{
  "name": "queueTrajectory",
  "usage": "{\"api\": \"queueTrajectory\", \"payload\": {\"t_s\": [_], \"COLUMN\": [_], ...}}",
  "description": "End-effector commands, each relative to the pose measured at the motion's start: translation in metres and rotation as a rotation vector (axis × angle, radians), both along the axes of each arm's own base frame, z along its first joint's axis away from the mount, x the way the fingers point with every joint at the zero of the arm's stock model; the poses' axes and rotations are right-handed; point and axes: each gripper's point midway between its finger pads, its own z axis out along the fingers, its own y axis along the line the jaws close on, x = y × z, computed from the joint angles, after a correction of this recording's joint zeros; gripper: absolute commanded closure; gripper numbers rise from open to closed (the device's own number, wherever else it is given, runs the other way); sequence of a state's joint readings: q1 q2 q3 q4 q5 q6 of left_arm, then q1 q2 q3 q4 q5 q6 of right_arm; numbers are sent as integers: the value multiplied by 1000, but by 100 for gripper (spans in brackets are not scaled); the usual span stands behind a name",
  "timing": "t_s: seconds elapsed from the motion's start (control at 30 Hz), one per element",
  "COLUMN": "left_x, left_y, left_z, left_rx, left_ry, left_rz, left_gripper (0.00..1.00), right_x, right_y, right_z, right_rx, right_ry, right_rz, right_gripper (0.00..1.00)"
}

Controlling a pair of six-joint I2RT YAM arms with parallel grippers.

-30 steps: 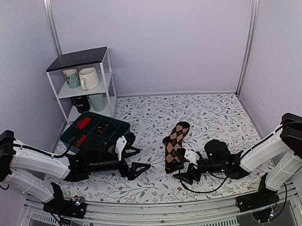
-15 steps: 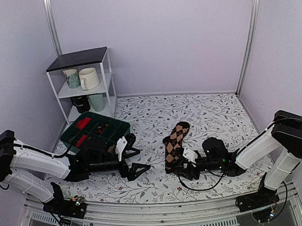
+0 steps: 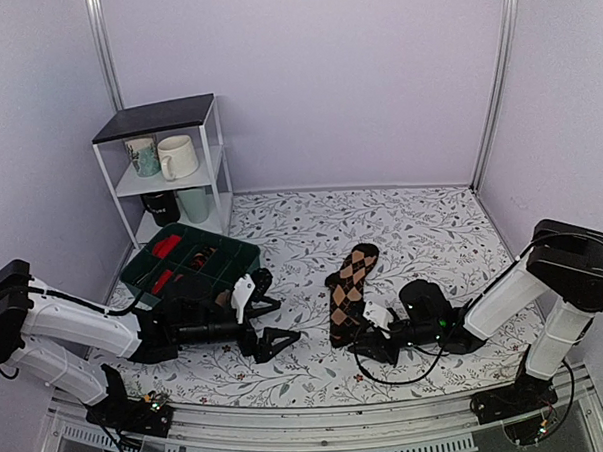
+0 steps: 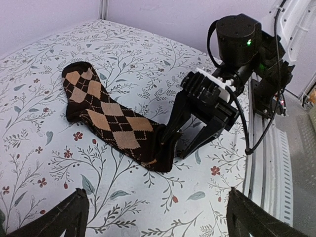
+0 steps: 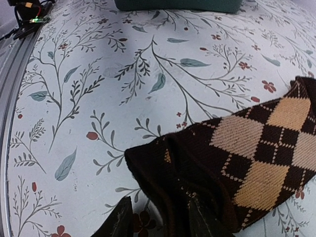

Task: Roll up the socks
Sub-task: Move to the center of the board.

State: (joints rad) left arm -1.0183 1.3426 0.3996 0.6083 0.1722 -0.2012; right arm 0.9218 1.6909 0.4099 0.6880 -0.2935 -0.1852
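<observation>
— Top view first: where did the socks lie?
— Flat near the middle of the counter, running from 12 to 6 o'clock. The right hand sat at their 6 o'clock end. The left hand lay at their 9 o'clock, spread wide and empty, well apart from them.
— Room around them?
— Bare counter reached the walls toward 12 and 3 o'clock. A green bin stood at 9 o'clock and a shelf in the 10 o'clock corner.
— The left wrist view?
— The socks stretched from 10 o'clock to the centre, and the right hand straddled their end. The counter's edge and a rail ran along 3 o'clock.
— The right wrist view?
— The socks' dark end lay between the fingers of the right hand, which stood partly open. One finger met the fabric; a sliver of counter showed beside the other. Open counter lay toward 12 and 9 o'clock.
</observation>
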Motion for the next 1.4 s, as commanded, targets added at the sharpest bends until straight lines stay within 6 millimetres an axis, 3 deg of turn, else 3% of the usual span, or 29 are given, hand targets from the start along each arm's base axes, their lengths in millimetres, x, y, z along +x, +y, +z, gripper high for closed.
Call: {"api": "queueTrajectory", "payload": {"t_s": [0.0,0.07,0.2,0.33,0.6,0.87,1.0,1.2,1.37], "left_x": [-4,-5,-5,-10,-31,-55,-67,-75,-80], "left_y": [-7,-7,-7,-9,-8,-31,-45,-56,-62], "left_z": [3,4,4,3,-11,-31,-37,-42,-56], "left_rx": [-1,-3,-3,-5,-21,42,62,95,120], "left_ry": [-13,-12,-18,-40,-107,-134,-135,-174,-155], "left_rz": [-30,-33,-37,-74,-177,-303,-366,-373,-408], "left_gripper": [3,3,4,8,15,24,32,32,33], "right_x": [-2,-3,-6,-19,-58,-76,-79,-80,-76], "right_y": [-7,-9,-10,-7,7,10,14,9,5], "right_z": [-21,-25,-26,-18,-18,-13,-18,-27,-30], "right_rx": [-41,-50,-51,-15,-21,-37,-68,-96,-100], "right_ry": [79,90,116,165,382,654,764,959,989], "right_rz": [-47,-62,-82,-46,39,-14,-36,-116,-175], "right_gripper": [65,70,94,100,100,100,100,100,100]}}
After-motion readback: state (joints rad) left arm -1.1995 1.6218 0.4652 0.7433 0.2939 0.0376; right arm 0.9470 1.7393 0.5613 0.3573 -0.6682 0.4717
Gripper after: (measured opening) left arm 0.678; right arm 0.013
